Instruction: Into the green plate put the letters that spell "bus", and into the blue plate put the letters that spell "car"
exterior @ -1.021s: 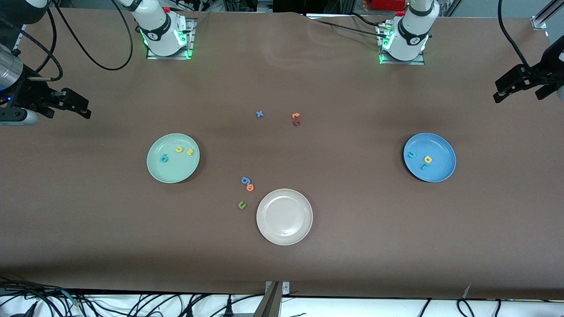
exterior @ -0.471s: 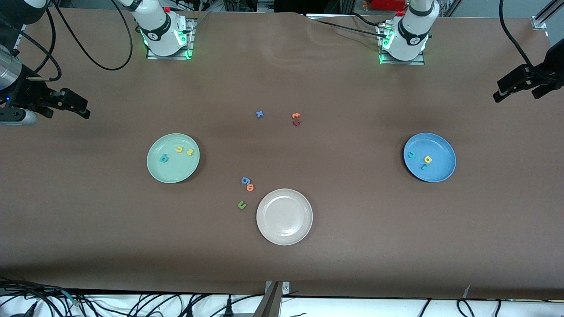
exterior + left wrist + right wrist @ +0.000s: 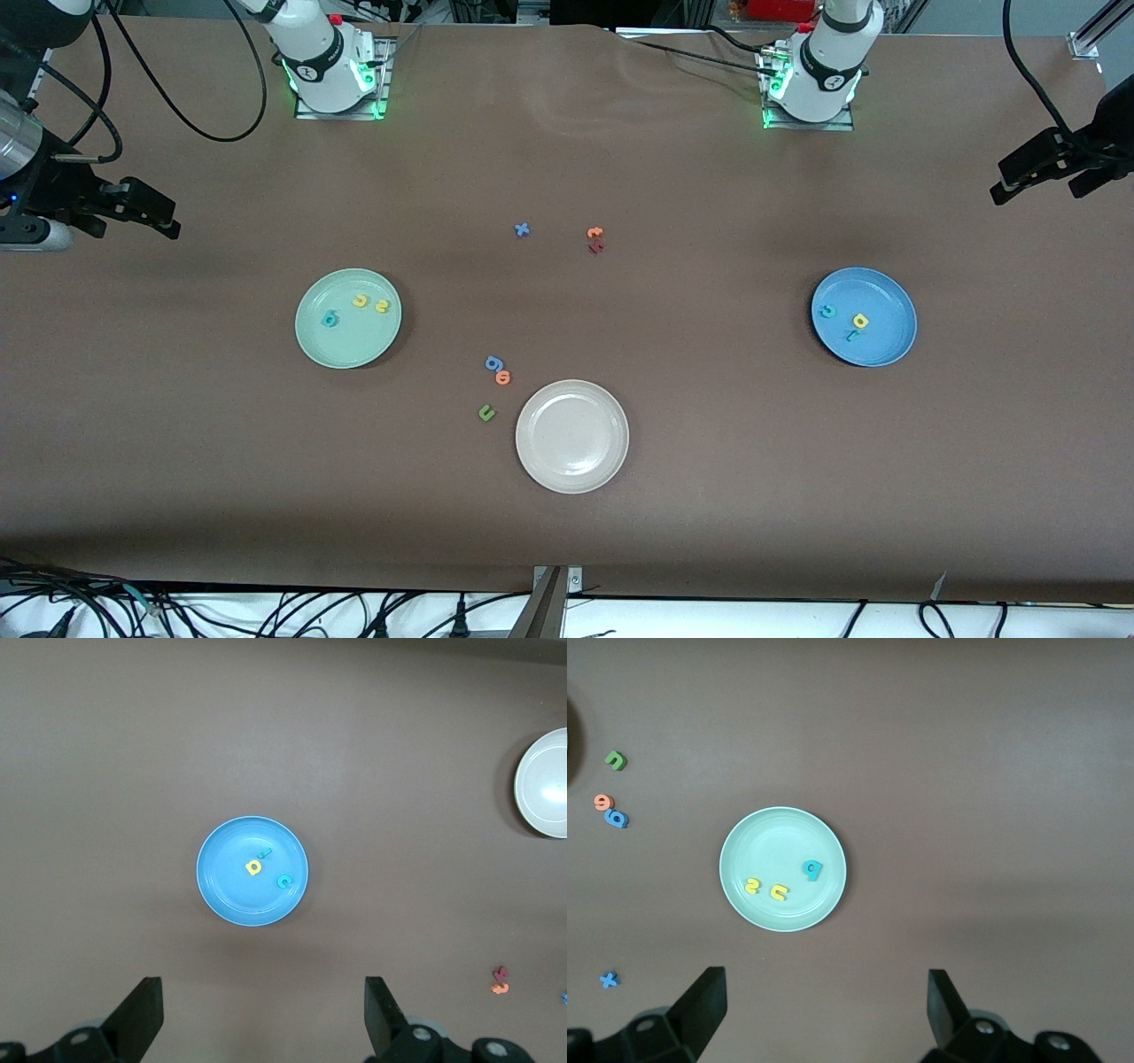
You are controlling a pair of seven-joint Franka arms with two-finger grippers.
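Judging by how things lie, both words are already sorted, so no letter lies in either tool's path and what remains is only for the arms to stay clear.

Nearest the front camera, toward the table's front edge and about midway along it, sits the beige-white plate (image 3: 571,436), smooth, round and holding nothing. Just beside it, toward the right arm's end, lie the green "u" (image 3: 485,412), the orange "o" (image 3: 502,377) and the blue "g" (image 3: 493,362), small matte foam cut-outs lying flat on the brown table cover (image 3: 709,496).

Farther back, the green plate (image 3: 347,346), pale mint with a shallow raised rim, carries the teal "b" (image 3: 330,319), the yellow "u" (image 3: 361,300) and the yellow "s" (image 3: 382,306), all apart from each other. Toward the left arm's end, the blue plate (image 3: 877,350) holds the teal "c" (image 3: 827,311), the yellow "a" (image 3: 860,321) and the teal "r" (image 3: 852,336), the last two close together.

Farther still, near the table's middle, lie a blue "x" (image 3: 522,229) and an orange "t" (image 3: 594,233) touching a dark red letter (image 3: 596,247).

The right gripper (image 3: 164,220) hangs over the table's edge at the right arm's end, jaws spread wide and empty. The left gripper (image 3: 1019,177) hangs likewise over the table's edge at the left arm's end, wide apart, gripping nothing; each is well apart from its plate.
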